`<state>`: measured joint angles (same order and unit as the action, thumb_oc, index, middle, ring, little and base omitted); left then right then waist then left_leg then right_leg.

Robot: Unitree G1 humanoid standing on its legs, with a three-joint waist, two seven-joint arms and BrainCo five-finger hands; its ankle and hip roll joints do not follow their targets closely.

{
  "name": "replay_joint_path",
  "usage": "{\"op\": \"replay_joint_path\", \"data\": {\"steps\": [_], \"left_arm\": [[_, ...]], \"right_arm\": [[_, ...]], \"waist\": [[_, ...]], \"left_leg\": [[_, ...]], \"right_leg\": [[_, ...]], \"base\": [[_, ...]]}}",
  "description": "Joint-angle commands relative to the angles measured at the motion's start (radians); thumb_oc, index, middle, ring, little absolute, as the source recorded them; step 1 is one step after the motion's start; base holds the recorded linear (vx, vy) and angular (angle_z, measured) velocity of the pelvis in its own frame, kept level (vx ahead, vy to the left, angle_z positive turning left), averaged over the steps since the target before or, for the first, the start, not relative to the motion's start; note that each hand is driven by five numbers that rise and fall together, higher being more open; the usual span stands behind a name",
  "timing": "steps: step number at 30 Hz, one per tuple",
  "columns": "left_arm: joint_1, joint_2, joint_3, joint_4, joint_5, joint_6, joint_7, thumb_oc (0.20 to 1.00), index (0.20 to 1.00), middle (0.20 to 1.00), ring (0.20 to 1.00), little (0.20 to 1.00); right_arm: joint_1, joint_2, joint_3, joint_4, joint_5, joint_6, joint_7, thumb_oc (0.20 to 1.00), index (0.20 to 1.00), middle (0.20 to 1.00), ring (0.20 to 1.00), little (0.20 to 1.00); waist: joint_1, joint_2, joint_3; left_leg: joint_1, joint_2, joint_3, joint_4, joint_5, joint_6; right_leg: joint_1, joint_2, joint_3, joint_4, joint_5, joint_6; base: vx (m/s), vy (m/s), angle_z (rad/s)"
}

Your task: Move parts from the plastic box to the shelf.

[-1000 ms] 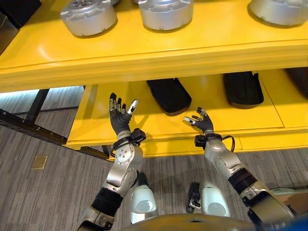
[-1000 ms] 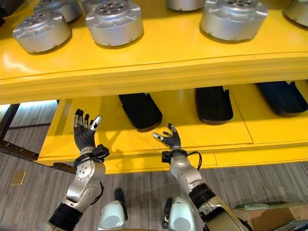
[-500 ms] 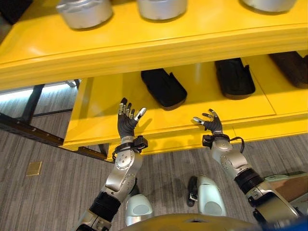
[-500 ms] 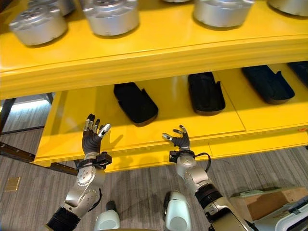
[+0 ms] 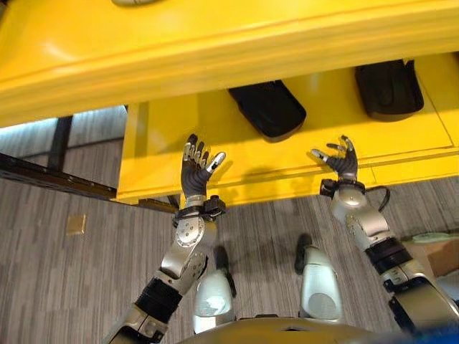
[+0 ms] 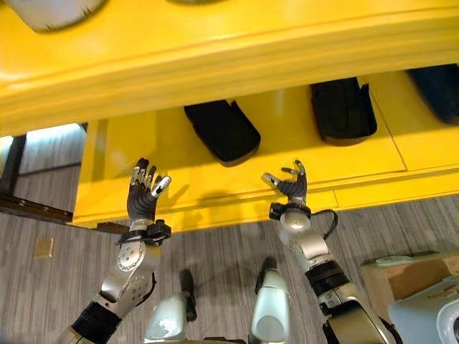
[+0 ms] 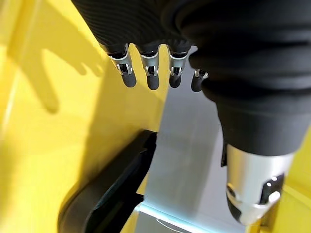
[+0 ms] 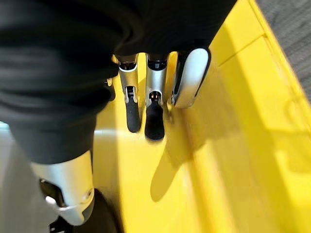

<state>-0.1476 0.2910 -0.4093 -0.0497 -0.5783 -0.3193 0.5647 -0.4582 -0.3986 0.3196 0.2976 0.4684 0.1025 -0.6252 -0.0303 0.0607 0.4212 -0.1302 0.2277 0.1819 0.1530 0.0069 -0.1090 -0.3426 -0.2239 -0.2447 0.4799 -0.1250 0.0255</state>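
The yellow shelf (image 5: 215, 50) spans the top, with a lower yellow level (image 5: 165, 136) beneath it. Two black moulded parts (image 5: 267, 109) (image 5: 389, 87) lie on the lower level. The rim of a silver round part (image 6: 43, 11) shows on the upper level. My left hand (image 5: 195, 172) is raised before the lower level's front edge, open and empty. My right hand (image 5: 341, 161) is raised at the same edge further right, also open and empty. In the left wrist view, straight fingers (image 7: 153, 77) point over the yellow surface towards a black part (image 7: 112, 194). A pale grey-blue box corner (image 6: 434, 315) shows at the lower right.
A cardboard box (image 6: 405, 276) sits on the floor at the lower right, beside the grey-blue box. A dark frame bar (image 5: 43, 172) runs under the shelf's left end. A small tan square (image 5: 75, 224) lies on the grey floor.
The camera has moved, so the upper level's silver parts have slid out at the top. Both hands stay raised, open and empty at the lower level's edge.
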Motion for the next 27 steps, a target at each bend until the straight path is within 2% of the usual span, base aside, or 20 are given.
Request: {"op": "replay_joint_path", "data": {"steps": [1,6,7,8,11,12,13,15,17,18,22,27], "left_arm": [[-0.019,0.045,0.017,-0.161,0.024,-0.02,-0.002,1.0,1.0,1.0,1.0,1.0],[-0.027,0.042,0.03,-0.182,0.028,0.001,-0.011,1.0,1.0,1.0,1.0,1.0],[-0.024,0.041,0.032,-0.18,0.03,-0.005,-0.019,1.0,1.0,1.0,1.0,1.0],[-0.023,0.041,0.034,-0.181,0.031,-0.006,-0.022,1.0,1.0,1.0,1.0,1.0],[-0.014,0.045,0.05,-0.185,0.012,-0.005,-0.05,1.0,1.0,1.0,1.0,1.0],[-0.014,0.045,0.05,-0.185,0.012,-0.005,-0.05,1.0,1.0,1.0,1.0,1.0],[-0.012,0.05,0.056,-0.18,0.002,-0.003,-0.067,1.0,1.0,1.0,1.0,1.0],[-0.013,0.053,0.058,-0.176,-0.008,0.0,-0.077,1.0,1.0,1.0,1.0,1.0],[-0.014,0.06,0.058,-0.164,-0.016,0.002,-0.1,1.0,1.0,1.0,1.0,1.0],[-0.014,0.061,0.057,-0.161,-0.017,0.0,-0.104,1.0,1.0,1.0,1.0,1.0],[-0.014,0.07,0.05,-0.143,-0.023,-0.013,-0.134,1.0,1.0,1.0,1.0,1.0],[-0.027,0.085,0.046,-0.122,-0.038,-0.021,-0.156,1.0,1.0,1.0,1.0,1.0]], "right_arm": [[-0.08,0.02,-0.021,-0.027,-0.087,-0.022,-0.009,1.0,1.0,1.0,1.0,1.0],[-0.122,-0.04,-0.036,-0.117,-0.327,-0.017,0.015,1.0,1.0,1.0,1.0,1.0],[-0.131,-0.06,-0.028,-0.143,-0.442,-0.015,0.031,1.0,1.0,1.0,1.0,1.0],[-0.135,-0.071,-0.023,-0.156,-0.455,-0.011,0.032,1.0,1.0,1.0,1.0,1.0],[-0.163,-0.146,0.005,-0.211,-0.713,0.003,0.062,1.0,1.0,1.0,1.0,1.0],[-0.163,-0.146,0.005,-0.211,-0.714,0.003,0.062,1.0,1.0,1.0,1.0,1.0],[-0.184,-0.188,0.02,-0.216,-0.808,-0.005,0.075,1.0,1.0,1.0,1.0,1.0],[-0.195,-0.213,0.029,-0.217,-0.851,-0.004,0.075,1.0,1.0,1.0,1.0,1.0],[-0.247,-0.282,0.069,-0.194,-0.979,-0.021,0.072,1.0,1.0,1.0,1.0,1.0],[-0.256,-0.293,0.077,-0.19,-0.993,-0.025,0.069,1.0,1.0,1.0,1.0,1.0],[-0.318,-0.373,0.149,-0.165,-1.131,-0.013,0.043,1.0,1.0,1.0,1.0,1.0],[-0.393,-0.445,0.253,-0.125,-1.198,-0.021,0.039,1.0,1.0,1.0,1.0,1.0]], "waist": [[0.048,-0.015,0.038],[0.054,-0.022,0.057],[0.054,-0.022,0.061],[0.054,-0.023,0.063],[0.058,-0.027,0.069],[0.058,-0.027,0.069],[0.063,-0.029,0.07],[0.067,-0.03,0.07],[0.079,-0.035,0.072],[0.08,-0.035,0.072],[0.095,-0.038,0.078],[0.108,-0.046,0.087]], "left_leg": [[-0.015,-0.019,0.022,0.022,0.018,0.043],[-0.052,-0.024,0.013,0.046,0.021,0.043],[-0.058,-0.024,0.013,0.05,0.022,0.042],[-0.062,-0.024,0.013,0.053,0.023,0.042],[-0.083,-0.023,0.008,0.072,0.025,0.039],[-0.083,-0.023,0.007,0.073,0.024,0.039],[-0.091,-0.022,0.004,0.081,0.024,0.037],[-0.097,-0.021,0.001,0.087,0.025,0.036],[-0.107,-0.019,-0.003,0.098,0.022,0.035],[-0.109,-0.019,-0.004,0.1,0.022,0.034],[-0.122,-0.019,-0.01,0.112,0.02,0.035],[-0.146,-0.023,-0.014,0.13,0.016,0.037]], "right_leg": [[0.085,0.028,0.001,0.012,-0.039,0.002],[0.071,0.039,-0.002,0.014,-0.039,-0.003],[0.068,0.041,-0.002,0.014,-0.039,-0.004],[0.066,0.041,-0.003,0.015,-0.039,-0.005],[0.055,0.043,-0.001,0.024,-0.042,-0.007],[0.055,0.043,-0.001,0.024,-0.042,-0.007],[0.054,0.044,-0.003,0.028,-0.045,-0.008],[0.052,0.044,-0.005,0.031,-0.045,-0.007],[0.048,0.046,-0.011,0.039,-0.049,-0.005],[0.048,0.046,-0.012,0.04,-0.049,-0.005],[0.044,0.048,-0.019,0.046,-0.052,-0.004],[0.03,0.048,-0.022,0.056,-0.053,0.001]], "base": [[-0.08,-0.082,0.09],[-0.06,-0.044,0.08],[-0.05,-0.014,0.05],[-0.06,-0.014,0.05],[-0.05,-0.014,-0.01],[-0.04,-0.03,-0.02],[0.0,0.0,0.0],[-0.02,-0.034,-0.01],[-0.03,-0.063,0.01],[-0.03,-0.055,0.01],[-0.03,-0.045,0.02],[-0.05,-0.041,0.06]]}}
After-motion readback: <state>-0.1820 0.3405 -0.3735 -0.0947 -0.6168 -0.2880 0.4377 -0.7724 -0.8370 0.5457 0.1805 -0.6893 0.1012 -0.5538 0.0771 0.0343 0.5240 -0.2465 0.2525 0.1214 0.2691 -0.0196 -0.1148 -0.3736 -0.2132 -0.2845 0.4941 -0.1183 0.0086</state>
